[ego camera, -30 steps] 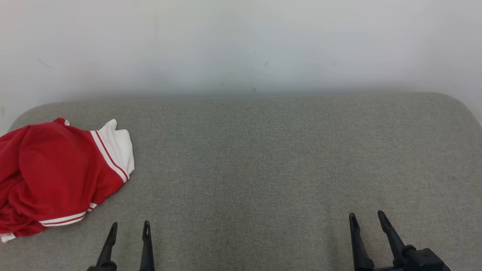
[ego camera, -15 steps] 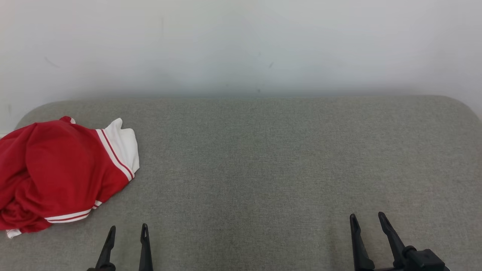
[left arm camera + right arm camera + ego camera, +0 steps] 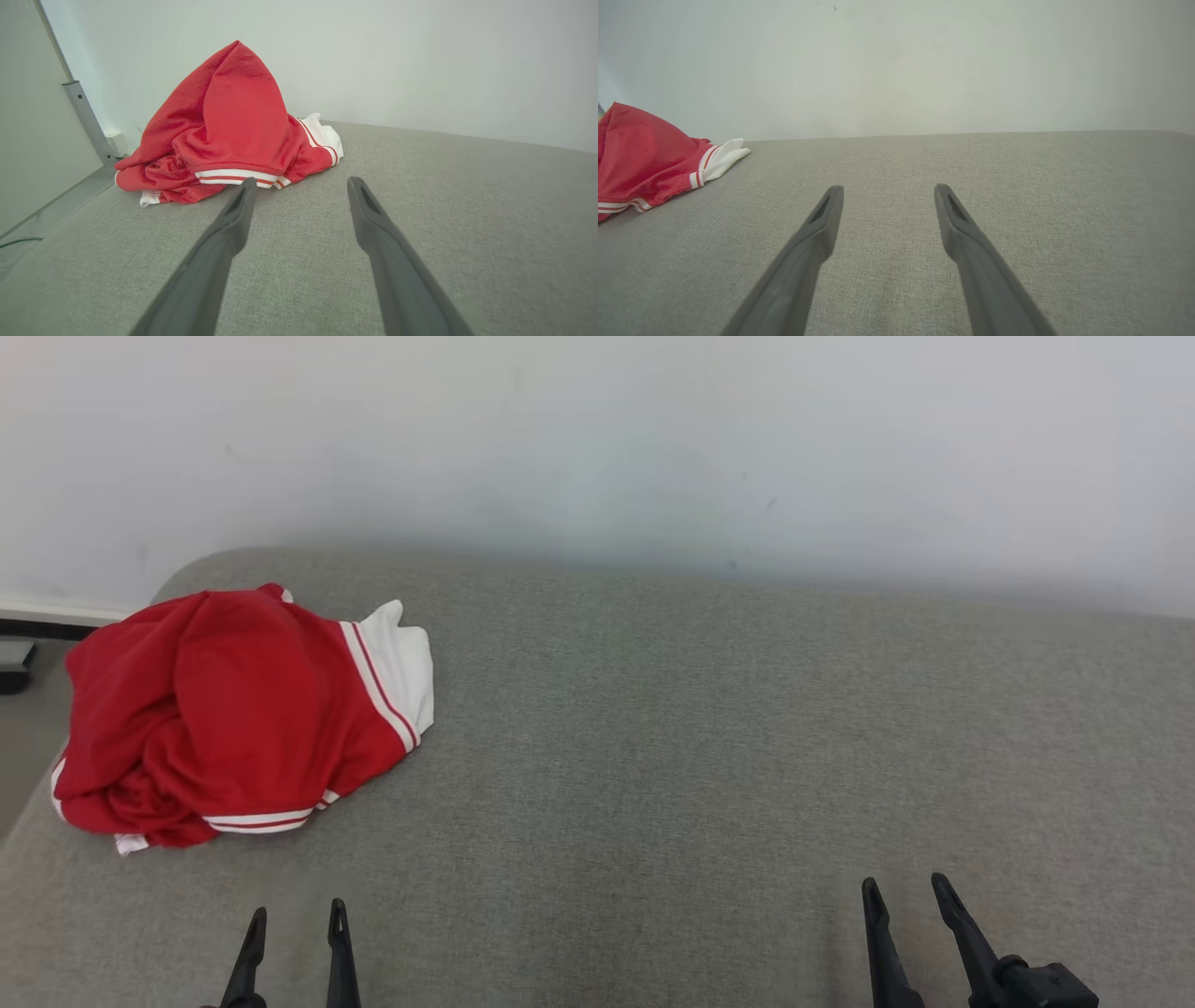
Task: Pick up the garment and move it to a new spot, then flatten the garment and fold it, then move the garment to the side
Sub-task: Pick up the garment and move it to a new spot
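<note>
Garment (image 3: pixel 233 709) is a bunched red heap with white bands and thin red stripes; one white end sticks out. I see it near the far left corner of the grey pad (image 3: pixel 700 756), by its left edge. My left gripper (image 3: pixel 297 919) and right gripper (image 3: pixel 904 887) sit at the near edge, both spread apart, holding nothing. Neither touches the heap.
</note>
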Robot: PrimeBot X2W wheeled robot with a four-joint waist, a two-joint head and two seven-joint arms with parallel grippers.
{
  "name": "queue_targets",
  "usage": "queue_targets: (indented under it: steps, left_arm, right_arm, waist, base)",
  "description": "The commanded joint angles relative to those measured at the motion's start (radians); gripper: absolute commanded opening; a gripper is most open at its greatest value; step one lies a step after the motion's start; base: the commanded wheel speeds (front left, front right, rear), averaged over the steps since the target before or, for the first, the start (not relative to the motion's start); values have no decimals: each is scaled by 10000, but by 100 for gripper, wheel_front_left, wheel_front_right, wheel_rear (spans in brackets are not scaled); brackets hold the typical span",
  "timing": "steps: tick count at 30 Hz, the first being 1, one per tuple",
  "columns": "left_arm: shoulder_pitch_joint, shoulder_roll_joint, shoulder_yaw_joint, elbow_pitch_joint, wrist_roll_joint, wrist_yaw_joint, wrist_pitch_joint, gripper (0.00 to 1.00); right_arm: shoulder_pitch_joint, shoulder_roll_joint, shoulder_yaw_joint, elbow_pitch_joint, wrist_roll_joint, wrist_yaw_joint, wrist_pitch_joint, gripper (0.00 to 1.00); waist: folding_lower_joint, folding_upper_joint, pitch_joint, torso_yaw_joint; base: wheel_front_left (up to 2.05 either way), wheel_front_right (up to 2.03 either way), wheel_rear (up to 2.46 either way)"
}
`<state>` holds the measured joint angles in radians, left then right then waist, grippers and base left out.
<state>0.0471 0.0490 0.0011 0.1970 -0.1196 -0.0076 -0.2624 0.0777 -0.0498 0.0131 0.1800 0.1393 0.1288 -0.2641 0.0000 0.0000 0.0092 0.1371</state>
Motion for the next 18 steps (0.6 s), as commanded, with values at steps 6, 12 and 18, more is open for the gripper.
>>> queue_targets:
  steps: [6,12,18]
  left_arm:
    - [-90,26,3,92,-99,77,-33,100]
    - [-118,26,59,187,-184,102,-33,100]
    - [-19,26,113,185,-303,185,-33,100]
  right_arm:
    - [33,-7,15,33,86,35,-11,100]
    - [31,-7,83,62,104,35,-13,100]
    - [103,-9,165,96,4,35,-13,100]
  waist:
    - [0,0,106,1146]
    - [0,0,102,1926]
    - [0,0,94,2631]
  base:
    - [0,0,0]
    - [0,0,0]
    - [0,0,0]
